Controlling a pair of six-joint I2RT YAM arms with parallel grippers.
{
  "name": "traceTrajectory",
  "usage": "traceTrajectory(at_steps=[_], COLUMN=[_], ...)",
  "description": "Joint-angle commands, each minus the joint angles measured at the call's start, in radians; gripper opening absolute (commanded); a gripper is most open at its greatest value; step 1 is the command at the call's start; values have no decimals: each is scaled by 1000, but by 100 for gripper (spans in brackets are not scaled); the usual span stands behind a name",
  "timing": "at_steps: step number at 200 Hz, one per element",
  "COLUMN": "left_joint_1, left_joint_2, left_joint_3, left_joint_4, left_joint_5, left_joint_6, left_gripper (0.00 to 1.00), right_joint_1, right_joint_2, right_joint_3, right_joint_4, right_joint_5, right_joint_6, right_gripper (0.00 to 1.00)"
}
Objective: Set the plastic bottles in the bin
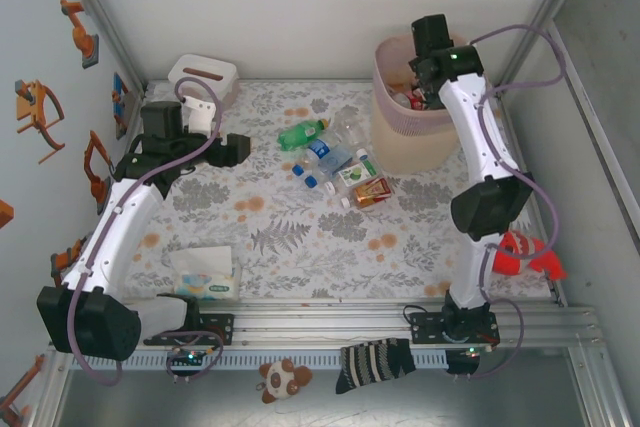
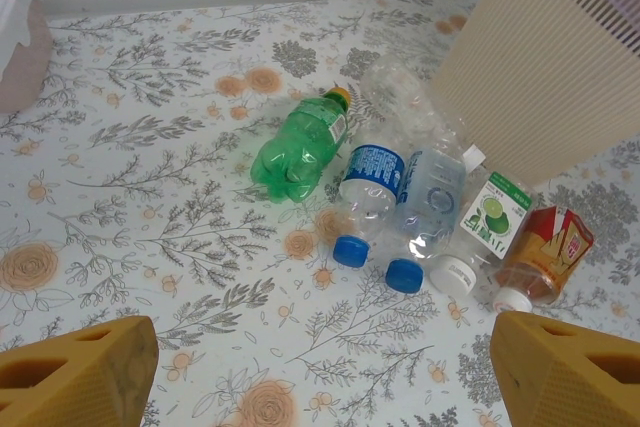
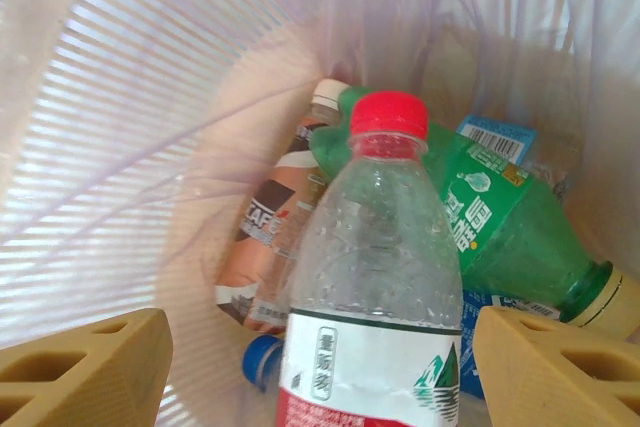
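Observation:
Several plastic bottles lie in a cluster left of the bin (image 1: 405, 147): a green one (image 2: 300, 147), two clear ones with blue caps (image 2: 368, 182) (image 2: 430, 197), a lime-labelled one (image 2: 487, 222) and an amber one (image 2: 545, 252). My left gripper (image 2: 325, 377) hovers open over bare cloth just short of them. My right gripper (image 3: 320, 372) is open above the bin's mouth. A clear bottle with a red cap (image 3: 375, 277) stands between its fingers with a gap on each side. Below it in the pink liner (image 3: 130, 127) lie a green bottle (image 3: 500, 217) and a brown coffee bottle (image 3: 275, 227).
A white tissue box (image 1: 203, 75) sits at the back left, and a soft tissue pack (image 1: 205, 277) near the left arm's base. A red object (image 1: 520, 252) lies by the right wall. A striped sock (image 1: 375, 359) and a plush toy (image 1: 283, 379) lie in front of the rail.

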Motion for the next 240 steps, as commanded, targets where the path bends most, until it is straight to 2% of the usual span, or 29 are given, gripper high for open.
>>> traceTrajectory(at_steps=[1,47,74,103,160,196,240], left_joint_1=[9,11,13,14,14,16,16], left_joint_2=[-21,-19,-16,-12,2,14,19], left_joint_3=[1,2,-1,-2,-2,-1,0], left_joint_4=[-5,-5,-4,-2,-3,-5,-8], left_joint_5=[14,17,15,15,12,9,6], left_joint_6=[13,11,12,11,11,13,13], left_gripper=[86,86,86,86,86,86,86], right_joint_1=[-3,-9,-20,-35,-77,-87,-107], right_joint_2=[-67,-45,30,88,184,187,221], right_joint_3=[37,22,72,90,65,-51,-89], right_joint_4=[-28,145,193,247,282,277,235], right_joint_5=[55,-10,-131,-240,-348,-286,-280], right_joint_6=[-29,-305,-440,-518,-531,-510,-491], right_gripper=[78,56,52,51,51,52,51])
